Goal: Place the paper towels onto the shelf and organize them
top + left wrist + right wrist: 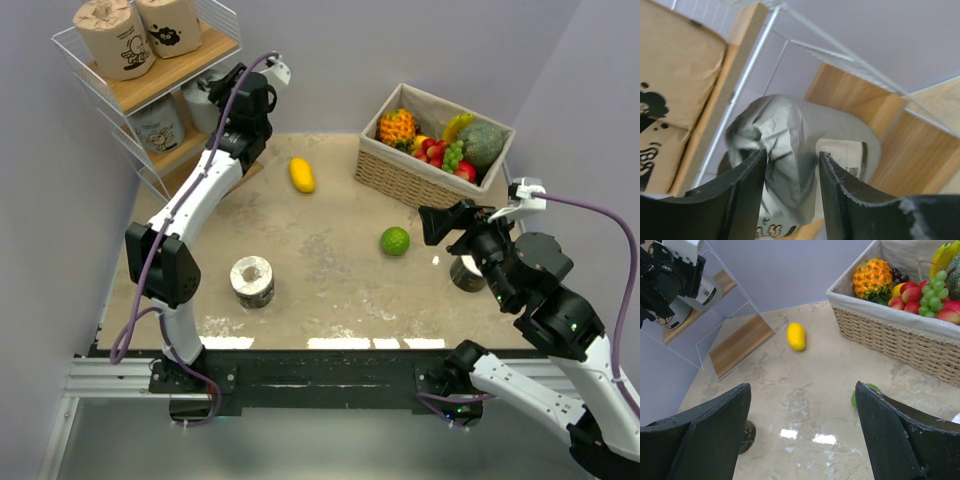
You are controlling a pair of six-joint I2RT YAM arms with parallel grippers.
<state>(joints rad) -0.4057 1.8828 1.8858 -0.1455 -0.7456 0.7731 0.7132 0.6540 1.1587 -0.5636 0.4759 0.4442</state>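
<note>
The white wire shelf [120, 92] stands at the back left. Two tan printed rolls [115, 38] stand on its top board, and a pale grey roll [160, 125] stands on the middle board. My left gripper [222, 95] reaches into the middle tier. In the left wrist view it [792, 155] is half open at the crumpled wrapper of another pale grey roll [790, 125] resting on the wooden board [850, 95]. A cream roll [252, 282] stands on the table. A dark grey roll [467, 273] sits under my right arm. My right gripper [437, 225] [801, 390] is open and empty above the table.
A yellow mango [301, 175] and a green lime [395, 241] lie mid-table. A wicker fruit basket [400, 175] stands at the back right. The shelf's bottom board [740, 340] shows in the right wrist view. Walls close in behind and at the left.
</note>
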